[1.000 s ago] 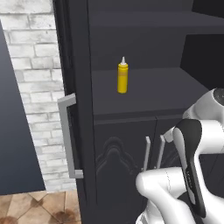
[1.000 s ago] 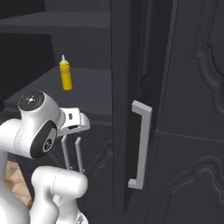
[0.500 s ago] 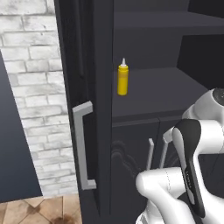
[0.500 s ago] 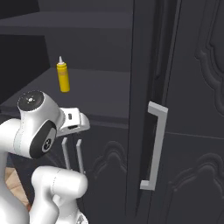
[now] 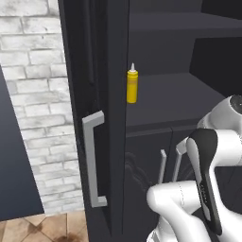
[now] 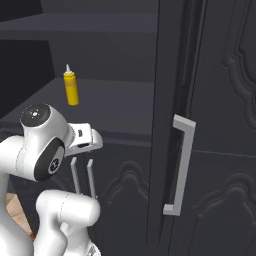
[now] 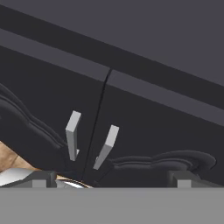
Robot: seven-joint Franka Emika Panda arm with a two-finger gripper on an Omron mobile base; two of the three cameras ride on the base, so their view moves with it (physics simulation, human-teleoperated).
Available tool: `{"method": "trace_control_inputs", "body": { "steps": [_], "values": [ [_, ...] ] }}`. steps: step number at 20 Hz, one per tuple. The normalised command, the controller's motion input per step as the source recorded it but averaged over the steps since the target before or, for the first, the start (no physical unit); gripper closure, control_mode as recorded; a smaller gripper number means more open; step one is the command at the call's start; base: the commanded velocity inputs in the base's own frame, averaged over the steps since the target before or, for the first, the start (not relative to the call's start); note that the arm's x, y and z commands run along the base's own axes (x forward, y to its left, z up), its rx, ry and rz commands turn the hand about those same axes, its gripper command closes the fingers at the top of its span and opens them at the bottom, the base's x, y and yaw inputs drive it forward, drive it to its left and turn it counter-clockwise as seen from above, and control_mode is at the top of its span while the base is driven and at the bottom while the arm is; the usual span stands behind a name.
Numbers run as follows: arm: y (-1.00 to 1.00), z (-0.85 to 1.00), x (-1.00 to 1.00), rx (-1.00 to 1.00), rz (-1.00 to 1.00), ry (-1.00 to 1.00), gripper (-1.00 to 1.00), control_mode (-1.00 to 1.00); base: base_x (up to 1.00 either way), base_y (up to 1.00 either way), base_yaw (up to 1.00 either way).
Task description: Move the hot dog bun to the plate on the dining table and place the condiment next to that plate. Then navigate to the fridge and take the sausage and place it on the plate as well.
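Note:
The condiment (image 5: 132,85), a small yellow squeeze bottle with a pointed nozzle, stands upright on a dark counter ledge inside a black cabinet unit; it shows again as the condiment (image 6: 71,88) above and beyond my arm. My gripper (image 7: 111,180) is open and holds nothing, its fingertips (image 7: 43,178) set wide apart. It points at the lower black cabinet doors, well below the bottle. The hot dog bun, plate, dining table, fridge and sausage are out of view.
A tall black door edge with a long grey handle (image 5: 94,162) stands close on the left, and as the grey handle (image 6: 180,165) on the right. Two small grey door handles (image 7: 72,134) sit under the ledge. A white brick wall (image 5: 33,104) is on the left.
The base has shifted: the near black door and its handle have slid rightward in both base views, while the bottle keeps its place. The arm's pose is unchanged and the gripper stays open.

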Motion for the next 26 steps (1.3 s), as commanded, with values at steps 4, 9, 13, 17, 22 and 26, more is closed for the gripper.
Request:
{"method": "trace_control_inputs", "body": {
  "steps": [4, 9, 13, 17, 22, 26],
  "values": [
    [0.02, 0.05, 0.03, 0.00, 0.00, -0.01, -1.00, -1.00, 0.42, 0.19, -0.03],
    [0.01, 0.79, -0.01, 0.00, 0.00, -0.17, -1.00, -1.00, 0.00, 0.00, 0.00],
    [0.20, 1.00, 0.00, 0.00, -0.02, -0.08, -1.00, -1.00, 0.00, 0.00, 0.00],
    [0.73, 0.72, 0.25, 0.00, -0.10, -0.01, -1.00, -1.00, 0.00, 0.00, 0.00],
    [0.73, 0.14, 0.55, 0.00, -0.08, 0.00, -1.00, -1.00, 0.00, 0.00, 0.00],
    [0.42, -0.08, 0.53, 0.04, 0.00, -0.06, -1.00, -1.00, 0.00, 0.00, 0.00]
  ]
}}
